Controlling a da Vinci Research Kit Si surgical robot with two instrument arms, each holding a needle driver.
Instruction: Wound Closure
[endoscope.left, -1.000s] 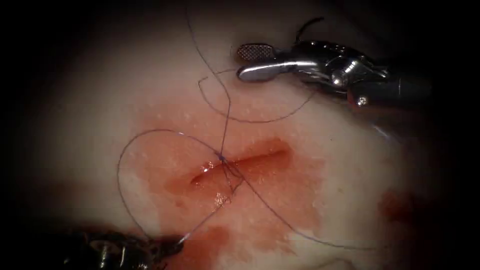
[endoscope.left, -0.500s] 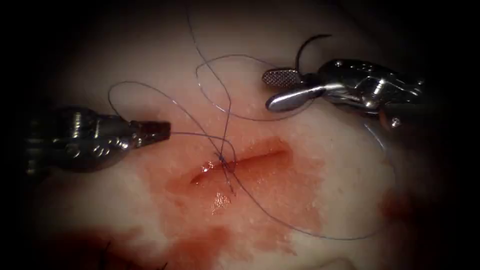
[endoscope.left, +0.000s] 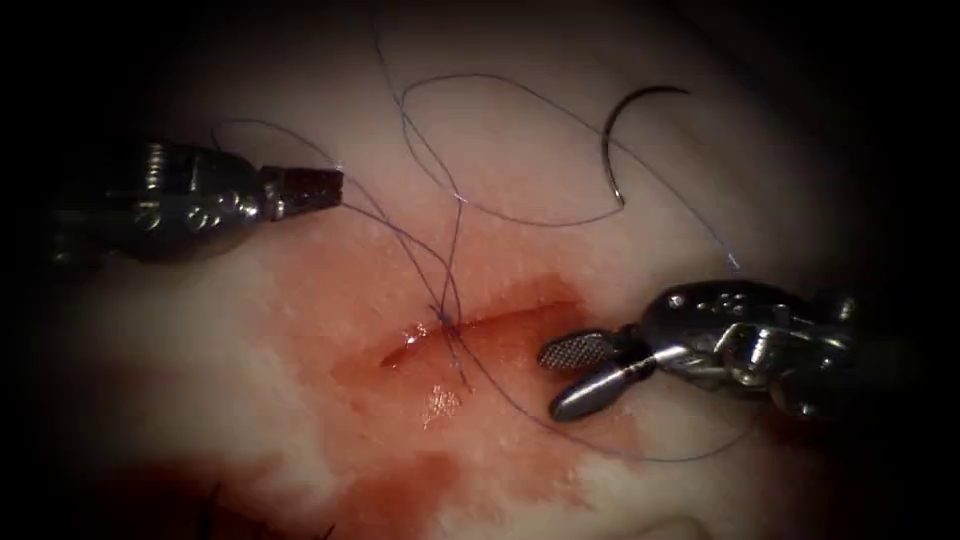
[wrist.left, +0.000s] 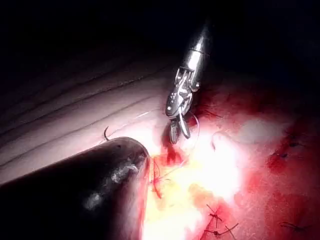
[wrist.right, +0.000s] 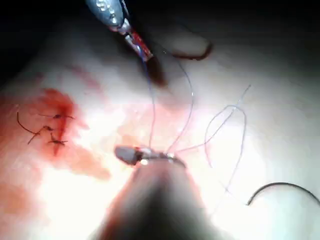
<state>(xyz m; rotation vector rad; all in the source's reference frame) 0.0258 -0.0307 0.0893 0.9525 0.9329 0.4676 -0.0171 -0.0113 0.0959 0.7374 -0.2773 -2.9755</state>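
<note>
The cut (endoscope.left: 490, 322) runs across the tissue (endoscope.left: 300, 420), with a thread knot (endoscope.left: 444, 318) on it left of its middle. My left tool (endoscope.left: 338, 186) is up and left of the cut, jaws shut on the thread (endoscope.left: 400, 235) that leads to the knot. My right tool (endoscope.left: 555, 380) is at the cut's right end, jaws open and holding nothing. The curved needle (endoscope.left: 618, 140) lies free on the tissue to the upper right, not in the tissue. In the right wrist view I see the left tool (wrist.right: 131, 36), the needle (wrist.right: 280, 189) and my right tool (wrist.right: 131, 154).
Red fluid (endoscope.left: 400, 480) stains the tissue around and below the cut. Loose thread loops (endoscope.left: 520, 215) lie above the cut and sweep below it to the right. Older stitches (wrist.right: 50, 131) sit on the tissue. The left wrist view shows the right tool (wrist.left: 179, 131).
The left tool rose from below the cut to its upper left, drawing thread with it. The right tool, open throughout, came down to the cut's right end. The needle slid lower.
</note>
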